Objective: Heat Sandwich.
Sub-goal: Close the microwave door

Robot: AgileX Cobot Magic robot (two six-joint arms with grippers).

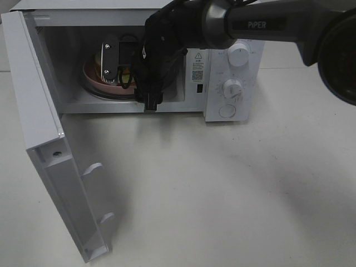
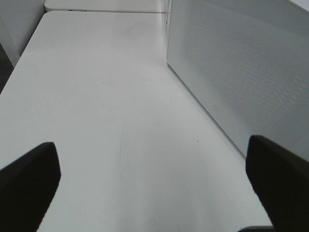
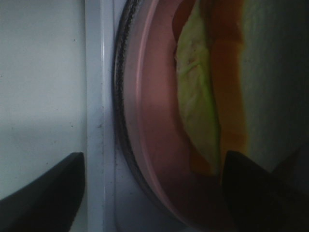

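Note:
The sandwich (image 3: 198, 96), white bread with tan crust and yellow-green filling, lies on a pink plate (image 3: 154, 135) on the glass turntable inside the open microwave (image 1: 233, 67). From above, only a sliver of the sandwich (image 1: 99, 57) and the plate (image 1: 92, 78) shows. My right gripper (image 1: 114, 67) reaches into the cavity over the plate. In its wrist view the right gripper (image 3: 154, 193) is open, one finger over the white sill and the other over the sandwich, with the plate's rim between them. My left gripper (image 2: 154, 188) stands open over bare table beside the microwave's perforated side (image 2: 241, 72).
The microwave door (image 1: 44, 139) swings out to the left, reaching the table's front. The control panel with two knobs (image 1: 232, 88) is on the right. My right arm (image 1: 267, 25) crosses in front of the microwave. White table (image 1: 222, 189) lies in front.

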